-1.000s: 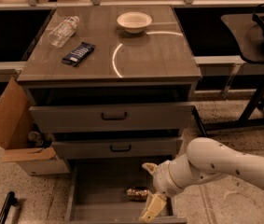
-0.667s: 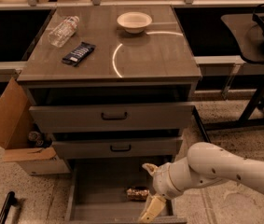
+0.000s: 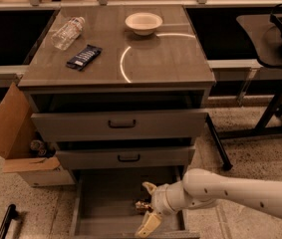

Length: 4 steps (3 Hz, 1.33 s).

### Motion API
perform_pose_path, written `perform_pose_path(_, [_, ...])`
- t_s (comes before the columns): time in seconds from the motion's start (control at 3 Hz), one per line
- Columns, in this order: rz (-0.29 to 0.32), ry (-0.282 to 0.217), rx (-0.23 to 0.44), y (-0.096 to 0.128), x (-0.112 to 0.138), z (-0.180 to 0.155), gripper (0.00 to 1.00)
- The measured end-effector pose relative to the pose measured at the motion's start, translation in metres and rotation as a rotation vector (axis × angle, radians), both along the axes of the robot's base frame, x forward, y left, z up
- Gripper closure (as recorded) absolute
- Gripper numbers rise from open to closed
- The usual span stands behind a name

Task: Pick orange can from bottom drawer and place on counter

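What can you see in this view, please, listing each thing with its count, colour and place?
can: one, orange-brown, on the bottom drawer's floor, right of middle
bottom drawer: one, grey, pulled open at the cabinet's foot
upper drawers: two, grey with dark handles, both partly out
counter: one, grey-brown with a pale arc, cabinet top
bowl: one, white, back of the counter
bottle: one, clear, lying at the counter's back left
packet: one, dark blue, left on the counter
box: one, brown cardboard, on the floor left of the cabinet
table: one, black-framed, far right
arm: one, white, reaching in from the right
claw: one, pale yellow, open, fingers either side of the can
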<state>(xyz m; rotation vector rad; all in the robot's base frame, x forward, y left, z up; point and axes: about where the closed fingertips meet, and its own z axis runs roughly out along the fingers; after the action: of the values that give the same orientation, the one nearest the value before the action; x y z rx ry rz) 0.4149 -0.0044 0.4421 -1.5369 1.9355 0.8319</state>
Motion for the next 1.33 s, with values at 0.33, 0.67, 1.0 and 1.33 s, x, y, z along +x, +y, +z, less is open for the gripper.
perform_pose_path(0.33, [0.004, 0.039, 0.056, 0.012, 0.014, -0.059, 0.00])
perform_pose_path(0.67, [-0.012, 0.091, 0.095, 0.022, 0.008, -0.089, 0.00])
perform_pose_path(1.0, [-0.012, 0.091, 0.095, 0.022, 0.008, -0.089, 0.00])
perform_pose_path(1.33, [-0.003, 0.059, 0.062, 0.003, 0.022, -0.109, 0.00])
